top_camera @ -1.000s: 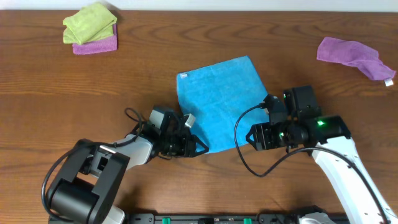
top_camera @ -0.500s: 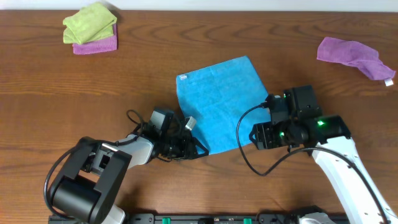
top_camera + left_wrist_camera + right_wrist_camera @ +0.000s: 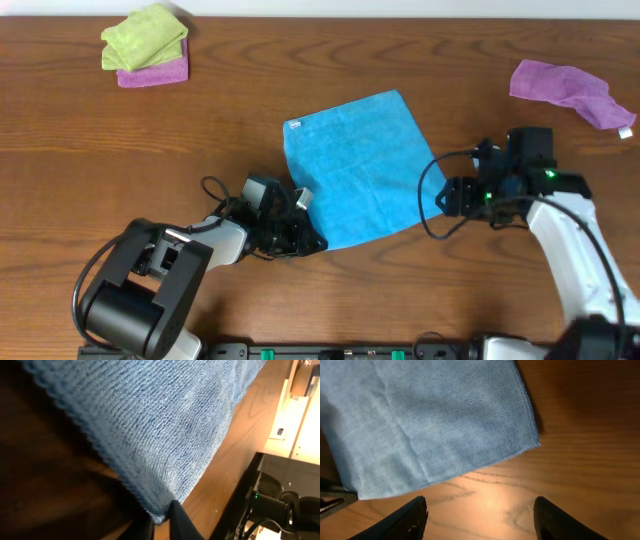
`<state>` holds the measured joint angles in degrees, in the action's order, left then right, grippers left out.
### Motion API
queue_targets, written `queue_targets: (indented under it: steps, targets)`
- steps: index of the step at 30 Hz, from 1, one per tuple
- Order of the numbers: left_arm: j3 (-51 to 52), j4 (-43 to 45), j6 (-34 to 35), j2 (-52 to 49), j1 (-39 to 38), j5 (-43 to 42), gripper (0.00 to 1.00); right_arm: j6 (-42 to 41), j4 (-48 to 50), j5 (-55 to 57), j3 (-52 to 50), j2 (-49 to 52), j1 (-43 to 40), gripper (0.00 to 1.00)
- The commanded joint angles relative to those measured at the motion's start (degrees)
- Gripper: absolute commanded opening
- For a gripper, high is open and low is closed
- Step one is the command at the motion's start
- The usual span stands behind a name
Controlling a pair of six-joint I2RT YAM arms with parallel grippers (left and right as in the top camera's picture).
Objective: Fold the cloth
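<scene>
**Left gripper** (image 3: 303,237): closed to a pinch on the near-left corner of the cloth (image 3: 352,165). The left wrist view shows the hemmed corner running down into the fingertips, and the corner appears slightly raised off the table (image 3: 200,140).

**Right gripper** (image 3: 479,519): spread wide and holding nothing. Its 2 fingers frame bare wood. The near-right corner of the cloth lies just ahead of them and touches neither.

**Cloth:** spread in 1 layer at mid-table, between the 2 arms and turned somewhat against the table edge. No fold has been made.

**Assessment:** the step in hand is judged to be securing both near corners, and only 1 of the 2 is held.

- The right gripper should approach low, with 1 finger under the hem and 1 above.
- It should close near the corner point, at a depth matching the left grip.
- The left should hold without pulling, because a tug would drag the free corner away from the open fingers.
- With both corners held, an even lift and carry toward the far edge should keep the edges aligned.

**Risk:** the soft fabric may bunch ahead of a finger rather than ride over it.

**Surroundings:** a lime-green cloth (image 3: 145,35) sits on a purple cloth (image 3: 155,73) at far left, and a second purple cloth (image 3: 565,88) lies at far right. All 3 are well apart from the work.
</scene>
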<state>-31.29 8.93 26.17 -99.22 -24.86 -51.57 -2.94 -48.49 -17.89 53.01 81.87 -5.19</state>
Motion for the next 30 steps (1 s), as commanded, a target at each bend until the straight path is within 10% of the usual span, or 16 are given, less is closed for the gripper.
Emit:
queue_targets:
  steps: [1,14,30]
  targets:
    - [0.6,-0.2,-0.2,-0.7,-0.2,1.5,0.06,0.4,1.3,-2.3,-0.3,2.8,-0.5,0.69]
    - [0.6,-4.2,-1.0,-0.7,3.2,4.2,0.06,0.7,3.3,-3.6,-0.3,6.0,-5.7,0.72]
    - [-6.9,-26.4,-18.2,-0.7,17.0,15.3,0.06,0.9,1.6,-7.4,-0.3,6.0,-6.0,0.72]
